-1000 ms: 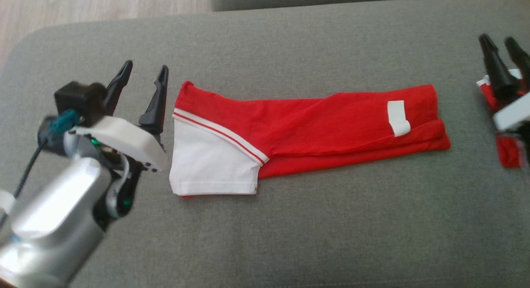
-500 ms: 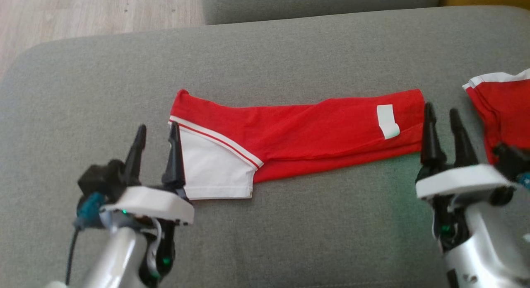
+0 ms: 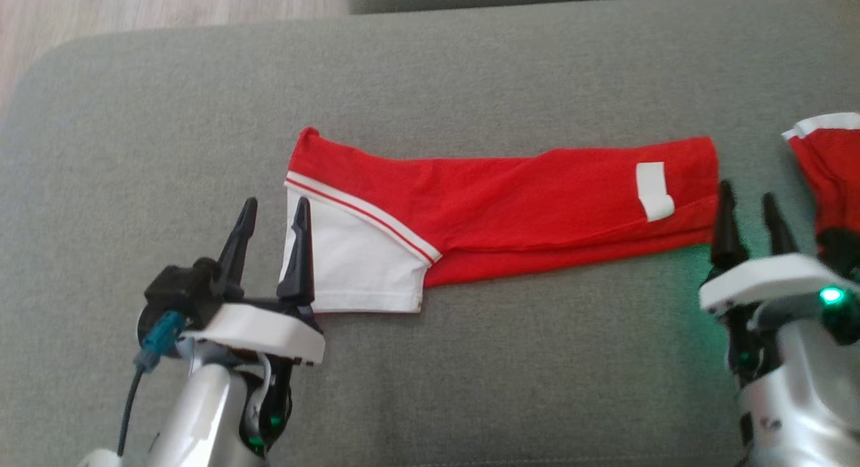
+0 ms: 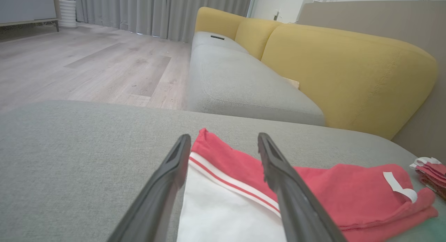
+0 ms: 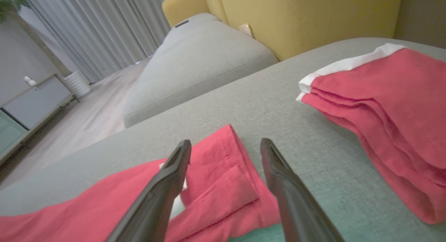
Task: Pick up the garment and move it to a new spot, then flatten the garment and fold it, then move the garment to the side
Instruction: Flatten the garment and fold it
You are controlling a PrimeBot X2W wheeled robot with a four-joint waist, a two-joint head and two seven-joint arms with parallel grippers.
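Folded garment (image 3: 510,211) lies flat on the cushion (image 3: 470,373), long axis running L-R btwn both claws: left claw (image 3: 275,205) spread, empty, at its white end; right claw (image 3: 746,191) likewise (tips by hem corner).

The garment (image 3: 524,198) is soft matt cloth, red, with a smooth white sleeve panel (image 3: 349,265) and a white cloth label (image 3: 655,191) at its 3 o'clock end. It lies on a grey cushion (image 3: 470,386) of coarse, matt woven fabric. The folded garment (image 3: 830,164) at 3 o'clock is the same matt red cloth. The left gripper (image 3: 276,203) and right gripper (image 3: 746,191) have matt dark fingers that look like plastic, glossy white plastic shells (image 3: 262,329) and shiny silvery forearms (image 3: 201,413). At 11 o'clock, the floor (image 3: 168,7) is pale matt wood.
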